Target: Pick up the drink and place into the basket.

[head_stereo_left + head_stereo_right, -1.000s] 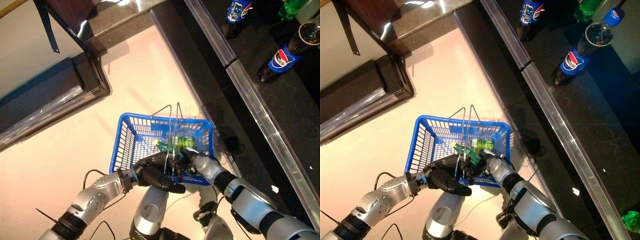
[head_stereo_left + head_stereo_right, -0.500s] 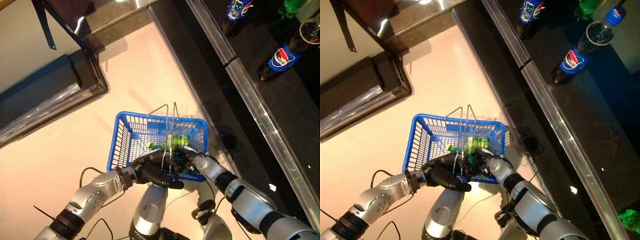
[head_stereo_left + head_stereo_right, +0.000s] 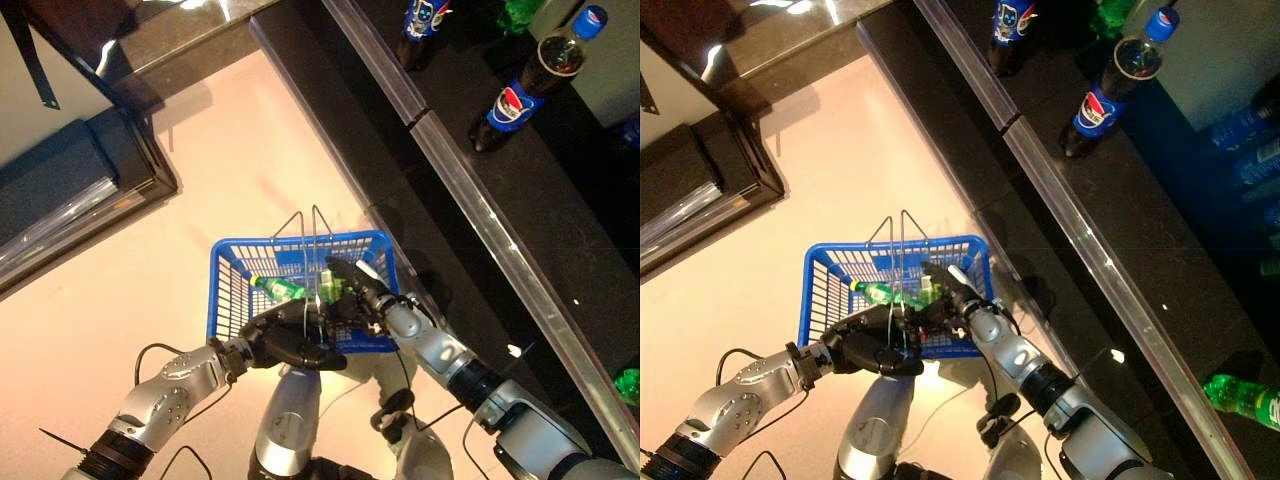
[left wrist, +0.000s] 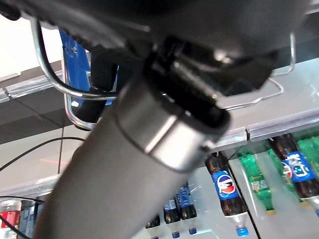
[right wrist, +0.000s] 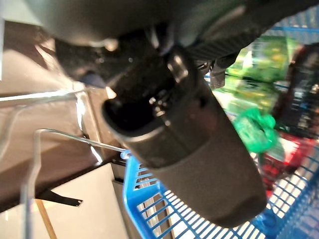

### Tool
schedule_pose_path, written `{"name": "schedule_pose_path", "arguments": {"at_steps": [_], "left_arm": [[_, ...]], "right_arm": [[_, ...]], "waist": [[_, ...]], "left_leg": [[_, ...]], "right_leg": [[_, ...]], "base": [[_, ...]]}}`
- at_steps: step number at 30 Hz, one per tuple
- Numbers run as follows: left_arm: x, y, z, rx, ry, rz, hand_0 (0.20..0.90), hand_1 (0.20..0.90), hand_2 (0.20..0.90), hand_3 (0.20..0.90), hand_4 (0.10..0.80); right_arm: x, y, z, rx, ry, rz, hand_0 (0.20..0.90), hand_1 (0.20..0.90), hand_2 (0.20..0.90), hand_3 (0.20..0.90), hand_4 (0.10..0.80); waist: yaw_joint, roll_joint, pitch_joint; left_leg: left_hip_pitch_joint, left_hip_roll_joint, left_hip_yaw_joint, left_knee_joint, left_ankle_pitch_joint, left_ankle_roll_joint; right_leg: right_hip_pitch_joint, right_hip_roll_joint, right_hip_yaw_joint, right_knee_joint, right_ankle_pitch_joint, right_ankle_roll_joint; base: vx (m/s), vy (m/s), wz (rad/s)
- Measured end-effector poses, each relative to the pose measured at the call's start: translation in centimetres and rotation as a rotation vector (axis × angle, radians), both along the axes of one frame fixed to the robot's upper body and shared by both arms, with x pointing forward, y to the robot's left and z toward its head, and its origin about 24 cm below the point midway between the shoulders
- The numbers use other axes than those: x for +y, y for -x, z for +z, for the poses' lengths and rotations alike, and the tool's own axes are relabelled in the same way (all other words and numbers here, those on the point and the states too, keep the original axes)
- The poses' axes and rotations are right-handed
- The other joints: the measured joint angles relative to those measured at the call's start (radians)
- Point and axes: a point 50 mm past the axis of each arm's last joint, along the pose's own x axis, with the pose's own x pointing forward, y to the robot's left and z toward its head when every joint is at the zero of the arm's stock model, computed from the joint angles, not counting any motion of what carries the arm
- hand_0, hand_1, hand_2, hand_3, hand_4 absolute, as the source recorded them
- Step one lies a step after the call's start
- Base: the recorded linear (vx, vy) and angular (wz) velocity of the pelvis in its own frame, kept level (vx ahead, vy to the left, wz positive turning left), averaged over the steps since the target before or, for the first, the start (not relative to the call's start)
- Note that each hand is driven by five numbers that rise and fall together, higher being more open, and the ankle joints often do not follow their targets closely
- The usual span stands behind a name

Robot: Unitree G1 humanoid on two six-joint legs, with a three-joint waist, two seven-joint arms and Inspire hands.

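My left hand (image 3: 285, 342) holds up a blue mesh basket (image 3: 228, 300) above the pale floor. Its fingers are curled round the two wire handles (image 3: 305, 235), which also loop past it in the left wrist view (image 4: 60, 87). The drink, a green bottle (image 3: 283, 290) with a yellow cap, lies on its side inside the basket. My right hand (image 3: 357, 292), with a white thumb cover, reaches over the basket's right rim. Its fingers are loose at the bottle's base end. The right wrist view shows the green bottle (image 5: 256, 57) past the thumb.
A long dark counter (image 3: 560, 230) runs along the right. Two cola bottles (image 3: 522, 88) (image 3: 420, 22) stand on it and a green bottle (image 3: 1243, 397) lies further down. A dark cabinet (image 3: 80, 170) stands at the upper left. Shelves of bottles (image 4: 227, 186) show in the left wrist view.
The whole picture has shifted, so the camera moved. The green bottle now lies lower and further left in the basket, and my right hand's fingers have loosened from it.
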Motion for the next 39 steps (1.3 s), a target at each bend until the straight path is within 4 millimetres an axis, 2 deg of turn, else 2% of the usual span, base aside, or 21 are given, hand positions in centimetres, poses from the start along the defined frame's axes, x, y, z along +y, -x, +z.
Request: {"name": "schedule_pose_path", "arguments": {"at_steps": [4, 6, 9, 13, 17, 19, 22, 25, 29, 31, 35, 38, 39], "left_arm": [[0.7, 0.4, -0.5, 0.004, 0.011, 0.042, 0.300, 0.300, 0.300, 0.200, 0.100], [1.2, 0.5, -0.7, 0.010, 0.011, 0.062, 0.300, 0.300, 0.300, 0.200, 0.100], [1.7, 0.8, -0.8, 0.014, 0.015, 0.085, 0.300, 0.300, 0.300, 0.200, 0.100], [2.1, 1.0, -1.5, 0.031, 0.020, 0.118, 0.300, 0.300, 0.300, 0.200, 0.100], [3.5, 1.4, -2.8, 0.073, 0.019, 0.194, 0.300, 0.300, 0.300, 0.200, 0.100], [4.3, 1.8, -3.3, 0.087, 0.019, 0.237, 0.300, 0.300, 0.300, 0.200, 0.100], [5.1, 2.5, -3.8, 0.104, 0.015, 0.282, 0.300, 0.300, 0.300, 0.200, 0.100], [6.1, 3.5, -5.1, 0.140, 0.021, 0.362, 0.300, 0.300, 0.300, 0.200, 0.100], [7.0, 4.3, -7.7, 0.220, -0.022, 0.516, 0.300, 0.300, 0.300, 0.200, 0.100], [7.6, 5.4, -9.3, 0.283, -0.051, 0.613, 0.300, 0.300, 0.300, 0.200, 0.100], [8.6, 8.3, -12.1, 0.411, -0.120, 0.774, 0.300, 0.300, 0.300, 0.200, 0.100], [8.5, 10.4, -14.9, 0.538, -0.144, 0.880, 0.300, 0.300, 0.300, 0.200, 0.100], [8.3, 11.0, -15.6, 0.570, -0.153, 0.906, 0.300, 0.300, 0.300, 0.200, 0.100]], "right_arm": [[-1.3, 0.8, 1.6, -0.069, -0.023, 0.009, 0.900, 0.900, 0.900, 0.900, 0.800], [-2.5, 1.3, 2.1, -0.086, -0.045, -0.005, 0.900, 0.900, 0.900, 0.900, 0.800], [-3.2, 1.9, 2.6, -0.102, -0.067, 0.006, 0.900, 0.900, 0.900, 0.900, 0.800], [-3.5, 3.1, 3.3, -0.107, -0.153, 0.076, 0.900, 0.900, 0.900, 0.900, 0.800], [-3.6, 4.7, 4.3, -0.144, -0.244, 0.143, 0.900, 0.900, 0.900, 0.900, 0.800], [-4.1, 5.2, 4.6, -0.180, -0.224, 0.137, 0.900, 0.900, 0.900, 0.900, 0.800], [-6.4, 6.1, 4.2, -0.170, -0.157, 0.097, 0.900, 0.900, 0.900, 0.900, 0.800], [-7.9, 6.7, 3.7, -0.128, -0.187, 0.066, 0.900, 0.900, 0.900, 0.900, 0.800], [-8.0, 7.8, 1.6, -0.029, -0.217, 0.065, 0.900, 0.900, 0.900, 0.900, 0.800], [-8.5, 8.4, -0.7, 0.062, -0.227, 0.029, 0.900, 0.900, 0.900, 0.900, 0.800], [-9.5, 11.1, -6.5, 0.294, -0.287, -0.123, 0.900, 0.900, 0.900, 0.900, 0.800], [-9.3, 13.3, -11.3, 0.489, -0.324, -0.267, 0.900, 0.900, 0.900, 0.900, 0.800], [-9.2, 14.1, -12.4, 0.536, -0.319, -0.289, 0.900, 0.900, 0.900, 0.900, 0.800]], "waist": [[-0.031, -0.002, 0.000], [-0.041, -0.004, -0.001], [-0.060, -0.012, -0.001], [-0.080, -0.016, -0.001], [-0.102, -0.032, -0.004], [-0.111, -0.046, -0.008], [-0.140, -0.058, -0.011], [-0.162, -0.068, -0.018], [-0.202, -0.076, -0.040], [-0.219, -0.090, -0.072], [-0.241, -0.105, -0.164], [-0.264, -0.098, -0.247], [-0.274, -0.094, -0.259]], "left_leg": [[0.009, 0.008, 0.015, -0.003, 0.000, 0.000], [0.017, 0.014, 0.017, -0.009, 0.000, 0.000], [0.023, 0.021, 0.021, -0.015, 0.001, -0.002], [0.047, 0.036, 0.049, -0.024, 0.001, -0.002], [0.090, 0.050, 0.070, -0.046, 0.001, -0.003], [0.104, 0.053, 0.084, -0.053, 0.000, -0.004], [0.133, 0.062, 0.111, -0.066, -0.001, -0.004], [0.166, 0.069, 0.141, -0.081, -0.002, -0.005], [0.218, 0.087, 0.172, -0.108, -0.007, -0.006], [0.240, 0.094, 0.193, -0.127, -0.008, -0.008], [0.297, 0.094, 0.230, -0.173, -0.007, -0.013], [0.338, 0.092, 0.248, -0.205, -0.008, -0.013], [0.348, 0.092, 0.251, -0.210, -0.008, -0.013]], "right_leg": [[-0.002, 0.006, 0.010, -0.004, 0.006, -0.003], [0.008, 0.014, 0.011, -0.017, 0.010, -0.004], [0.010, 0.020, 0.016, -0.024, 0.013, -0.006], [0.033, 0.035, 0.032, -0.056, 0.029, -0.009], [0.064, 0.048, 0.047, -0.087, 0.041, -0.011], [0.068, 0.049, 0.060, -0.089, 0.041, -0.011], [0.085, 0.054, 0.078, -0.112, 0.054, -0.011], [0.096, 0.061, 0.105, -0.128, 0.063, -0.013], [0.125, 0.075, 0.130, -0.157, 0.071, -0.017], [0.133, 0.078, 0.147, -0.174, 0.075, -0.017], [0.168, 0.083, 0.167, -0.224, 0.085, -0.012], [0.196, 0.084, 0.174, -0.252, 0.088, -0.008], [0.207, 0.084, 0.174, -0.258, 0.088, -0.008]], "base": [[0.002, 0.001, -0.13], [0.011, -0.008, -0.05], [0.006, -0.025, -0.06], [0.037, -0.037, -0.13], [0.033, -0.028, -0.15], [0.048, -0.017, -0.16], [0.054, 0.000, -0.19], [0.085, 0.000, -0.32], [0.097, 0.018, -0.25], [0.071, 0.021, -0.24], [0.078, 0.023, -0.19], [0.083, 0.026, -0.13], [0.096, 0.022, -0.09]]}}
